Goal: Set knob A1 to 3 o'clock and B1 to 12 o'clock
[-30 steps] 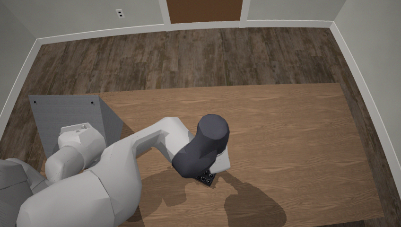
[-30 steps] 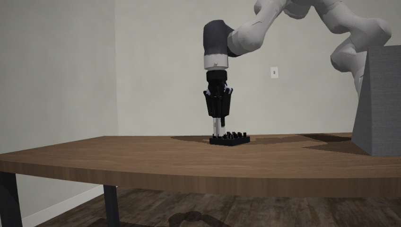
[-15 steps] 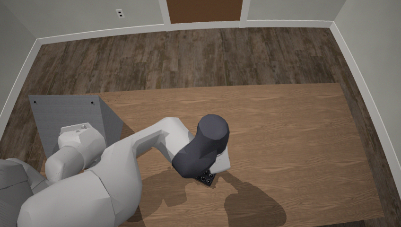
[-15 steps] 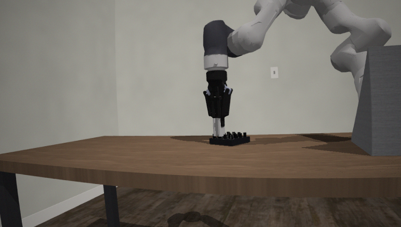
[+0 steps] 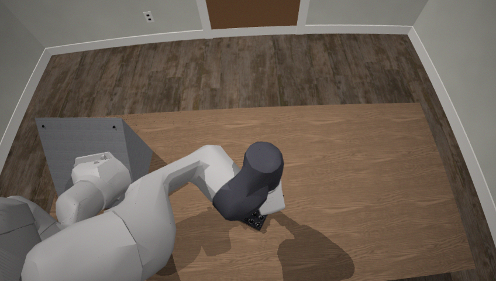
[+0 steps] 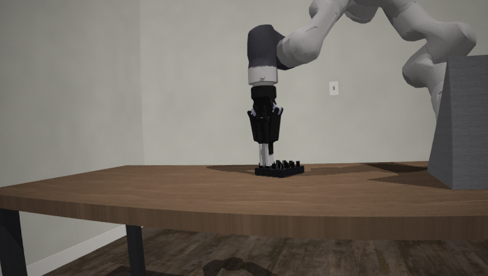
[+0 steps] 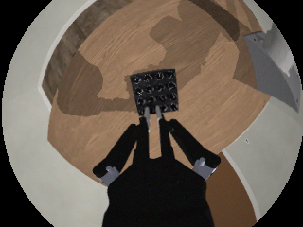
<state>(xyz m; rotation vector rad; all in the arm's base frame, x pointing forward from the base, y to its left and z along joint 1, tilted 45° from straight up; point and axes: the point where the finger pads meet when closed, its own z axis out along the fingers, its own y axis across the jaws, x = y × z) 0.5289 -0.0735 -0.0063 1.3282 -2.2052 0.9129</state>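
Knob box (image 5: pixel 260 228) (image 6: pixel 282 173) (image 7: pixel 153 82): on the wooden table (image 5: pixel 354 156) (image 6: pixel 171 195) (image 7: pixel 109 52), partly under the arm in the top view.
Gripper (image 6: pixel 266 165) (image 7: pixel 152 111): pointing down at one edge row of knobs.
Fingers (image 6: pixel 263 153): narrow, slight gap between tips; cannot tell whether a knob is gripped.
Knob lines: too small to read.
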